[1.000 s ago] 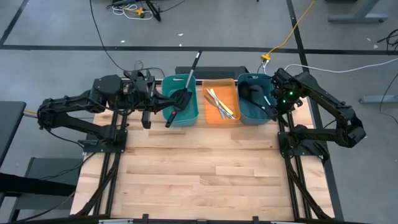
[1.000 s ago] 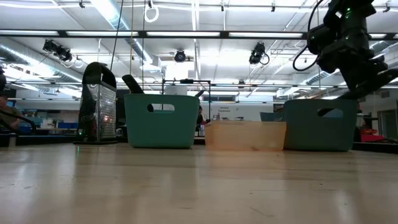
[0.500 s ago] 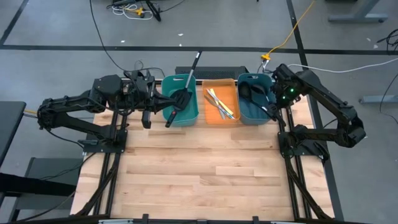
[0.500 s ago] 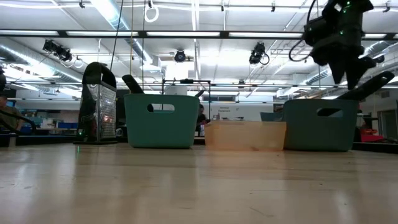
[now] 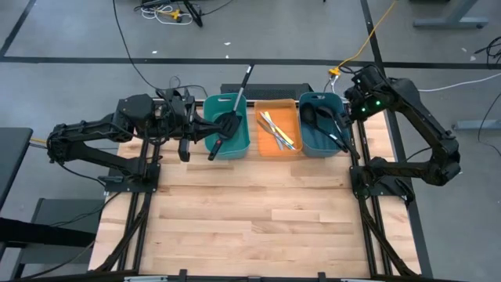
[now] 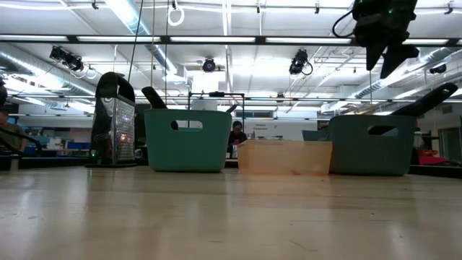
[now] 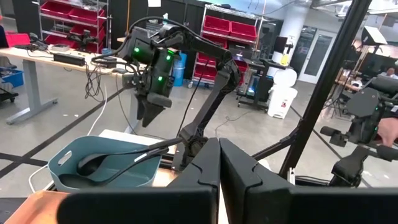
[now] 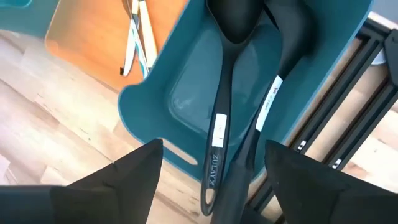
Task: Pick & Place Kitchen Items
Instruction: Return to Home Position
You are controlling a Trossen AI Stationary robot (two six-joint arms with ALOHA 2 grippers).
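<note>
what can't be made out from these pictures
Low view: what lies in the green bin, orange bin and blue bin; their walls hide it.
High view: how many spatulas are in the green bin; they overlap and are too small.
Right wrist view: the bowls of the ladles, cut off by the top edge.
Left wrist view: whatever lies behind the shut left fingers.

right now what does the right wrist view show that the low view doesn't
Right wrist only: two ladles lying inside the blue bin, sticks in the orange bin. Low only: the grater beside the green bin, how high the right gripper hangs over the blue bin, a person behind. Both: the green, blue and orange bins and a ladle handle poking past the blue bin's rim.
</note>
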